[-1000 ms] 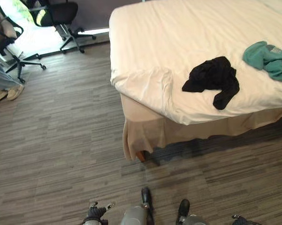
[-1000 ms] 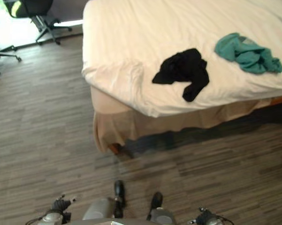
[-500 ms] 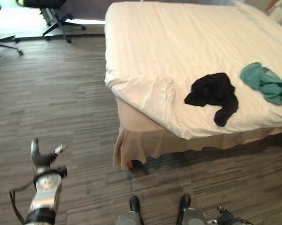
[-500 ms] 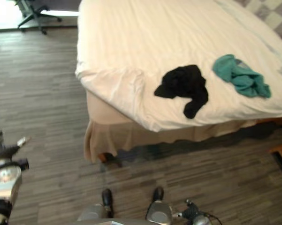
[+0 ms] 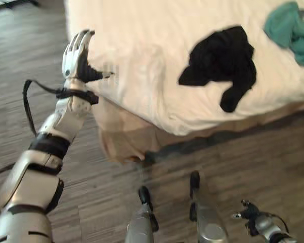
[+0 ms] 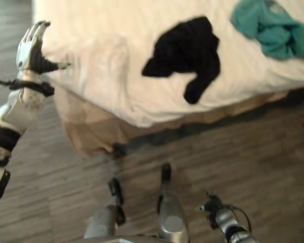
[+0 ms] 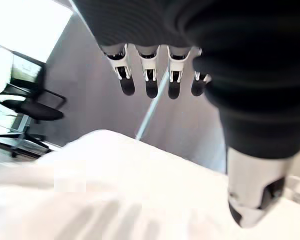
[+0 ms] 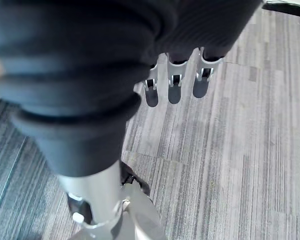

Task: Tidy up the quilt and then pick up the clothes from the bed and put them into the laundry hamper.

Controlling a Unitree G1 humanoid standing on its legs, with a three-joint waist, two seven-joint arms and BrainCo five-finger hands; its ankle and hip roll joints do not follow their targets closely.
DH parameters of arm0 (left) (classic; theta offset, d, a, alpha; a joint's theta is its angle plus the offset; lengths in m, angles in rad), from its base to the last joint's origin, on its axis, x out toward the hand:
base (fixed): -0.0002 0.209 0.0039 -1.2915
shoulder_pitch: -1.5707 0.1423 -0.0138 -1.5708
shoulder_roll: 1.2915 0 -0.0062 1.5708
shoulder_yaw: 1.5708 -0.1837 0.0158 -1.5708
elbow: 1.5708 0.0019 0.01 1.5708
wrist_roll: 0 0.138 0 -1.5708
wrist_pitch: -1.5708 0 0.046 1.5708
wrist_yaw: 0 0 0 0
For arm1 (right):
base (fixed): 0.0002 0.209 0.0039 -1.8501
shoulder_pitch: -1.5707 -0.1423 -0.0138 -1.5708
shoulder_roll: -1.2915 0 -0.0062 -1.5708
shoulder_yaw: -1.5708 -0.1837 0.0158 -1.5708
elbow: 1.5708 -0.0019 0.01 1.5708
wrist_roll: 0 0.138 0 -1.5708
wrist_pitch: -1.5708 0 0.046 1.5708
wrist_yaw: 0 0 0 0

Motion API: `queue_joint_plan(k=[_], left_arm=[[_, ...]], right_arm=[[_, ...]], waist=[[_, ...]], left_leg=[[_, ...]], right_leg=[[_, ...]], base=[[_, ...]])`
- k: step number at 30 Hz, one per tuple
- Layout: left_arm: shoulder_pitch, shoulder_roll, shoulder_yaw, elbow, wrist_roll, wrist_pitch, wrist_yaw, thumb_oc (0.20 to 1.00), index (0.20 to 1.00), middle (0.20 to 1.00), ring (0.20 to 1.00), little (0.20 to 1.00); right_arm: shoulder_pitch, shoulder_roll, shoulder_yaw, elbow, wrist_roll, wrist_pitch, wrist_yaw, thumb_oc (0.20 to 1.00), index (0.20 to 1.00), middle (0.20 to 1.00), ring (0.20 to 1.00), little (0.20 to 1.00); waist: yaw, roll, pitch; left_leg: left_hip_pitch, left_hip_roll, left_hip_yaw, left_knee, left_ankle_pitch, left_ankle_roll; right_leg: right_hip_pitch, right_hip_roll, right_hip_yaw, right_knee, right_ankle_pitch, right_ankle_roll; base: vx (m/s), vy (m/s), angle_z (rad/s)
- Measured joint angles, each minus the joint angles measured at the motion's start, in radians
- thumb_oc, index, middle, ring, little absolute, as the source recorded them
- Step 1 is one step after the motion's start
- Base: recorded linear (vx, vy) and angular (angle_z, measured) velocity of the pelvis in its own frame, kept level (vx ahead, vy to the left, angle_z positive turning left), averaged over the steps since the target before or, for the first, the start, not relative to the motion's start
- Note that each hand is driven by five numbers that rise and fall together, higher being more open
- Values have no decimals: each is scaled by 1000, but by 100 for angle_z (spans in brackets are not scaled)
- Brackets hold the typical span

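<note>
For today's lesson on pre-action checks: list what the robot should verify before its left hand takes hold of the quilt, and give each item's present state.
1. Left hand open, fingers straight: ok.
2. Left hand at the quilt corner: ok, raised beside it.
3. Contact with the quilt: cannot tell.
4. Right hand free, holding nothing: ok, low over the floor.
5. Black garment and teal garment off the bed: not ok, both lie on the quilt.

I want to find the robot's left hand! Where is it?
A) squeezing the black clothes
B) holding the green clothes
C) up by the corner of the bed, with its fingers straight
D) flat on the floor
C: the left hand is raised at the corner of the bed, fingers straight and holding nothing, apart from the black clothes and the green clothes.
</note>
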Motion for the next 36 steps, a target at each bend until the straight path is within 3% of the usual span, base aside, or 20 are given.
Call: queue_joint_plan(k=[1,3,6,7,11,15,17,18,20,21,24,28,29,30,34,36], left_arm=[[-84,4,-101,59,46,9,-12,1000,1000,1000,1000,1000],[-170,-23,-168,168,92,22,-34,1000,1000,1000,1000,1000],[-183,-69,-172,245,114,45,-51,1000,1000,1000,1000,1000],[-195,-112,-161,289,119,54,-55,200,200,200,200,200],[-169,-141,-189,369,173,52,-108,200,200,200,200,200],[-56,-176,-114,386,205,52,-132,200,200,200,200,200],[18,-177,-55,383,209,52,-155,871,871,871,871,871],[116,-184,46,364,209,43,-156,1000,1000,1000,1000,1000],[277,-205,108,363,206,39,-160,1000,1000,1000,1000,1000],[399,-229,210,357,202,30,-166,1000,1000,1000,1000,1000],[669,-250,347,387,187,38,-192,1000,1000,1000,1000,1000],[952,-289,398,449,189,77,-229,1000,1000,1000,1000,1000],[1007,-303,381,471,191,82,-240,1000,1000,1000,1000,1000],[1103,-333,383,506,194,80,-238,1000,1000,1000,1000,1000],[1244,-440,413,630,197,98,-247,1000,1000,1000,1000,1000],[1266,-458,395,627,197,103,-245,1000,1000,1000,1000,1000]], right_arm=[[-10,-2,5,0,8,-2,-8,1000,1000,1000,1000,1000],[-31,-3,14,-1,33,-2,-11,1000,1000,1000,1000,1000],[-33,-5,45,-8,46,-2,-14,1000,1000,1000,1000,1000],[-30,-3,49,-5,53,-2,-14,1000,1000,1000,1000,1000],[-38,-5,65,-5,76,-15,-13,1000,1000,1000,1000,1000],[-42,-8,64,-2,82,-21,-12,1000,1000,1000,1000,1000],[-52,-12,60,-10,82,-16,-12,1000,1000,1000,1000,1000],[-37,-21,45,-36,82,0,-11,1000,1000,1000,1000,1000],[-11,-37,43,-82,79,4,-10,1000,1000,1000,1000,1000],[42,-67,43,-171,65,12,-7,1000,1000,1000,1000,1000],[77,-137,44,-368,34,7,-2,1000,1000,1000,1000,1000],[68,-218,57,-577,-43,3,23,1000,1000,1000,1000,1000],[71,-227,47,-591,-53,-22,23,912,912,912,912,912],[20,-234,48,-622,-54,-17,27,200,200,200,200,200],[-122,-262,61,-826,-55,-45,23,200,200,200,200,200],[-234,-249,102,-822,-53,-56,10,200,200,200,200,200]], waist=[[-10,2,14],[-39,10,69],[-64,27,89],[-62,37,93],[-48,46,91],[-43,60,76],[-38,66,51],[-45,70,38],[-40,87,-45],[-35,96,-88],[-10,99,-156],[34,69,-170],[46,58,-177],[79,42,-181],[136,-4,-188],[178,-7,-186]], left_leg=[[-24,2,10,-1,2,-2],[-27,0,34,-1,3,-1],[-35,7,56,-1,0,-5],[-30,14,61,-1,1,-6],[23,21,84,-1,1,-6],[78,28,89,-2,-17,-24],[85,29,87,-5,-23,-24],[113,37,83,-9,-33,-28],[122,47,83,-10,-47,-33],[140,53,80,-10,-55,-37],[181,58,74,-9,-59,-39],[179,48,37,-9,-53,-21],[180,44,26,-8,-50,-17],[171,43,16,-10,-53,-23],[149,35,8,-9,-42,-9],[120,33,-15,-9,-24,0]], right_leg=[[-32,-4,1,0,6,1],[-54,0,18,1,29,-20],[-74,10,33,0,36,-29],[-72,17,31,1,36,-30],[-33,27,31,1,34,-32],[21,35,22,0,19,-52],[29,33,21,0,17,-50],[55,36,20,0,12,-53],[70,44,17,0,2,-62],[92,49,13,0,-5,-63],[143,51,-5,-1,-21,-56],[160,34,-36,-1,-22,-57],[165,30,-43,-2,-22,-57],[173,25,-59,-1,-26,-54],[167,5,-91,-2,-21,-48],[166,0,-117,-1,-19,-44]], base=[[-45,-24,-36],[-44,-14,-38],[51,-5,-28],[5,-9,-18],[11,-10,-16],[-7,-13,-1],[88,13,-3],[87,29,-7],[97,30,-1],[77,20,10],[58,9,14],[48,39,30],[4,61,33],[-41,36,31],[-95,-6,35],[-211,-40,45]])
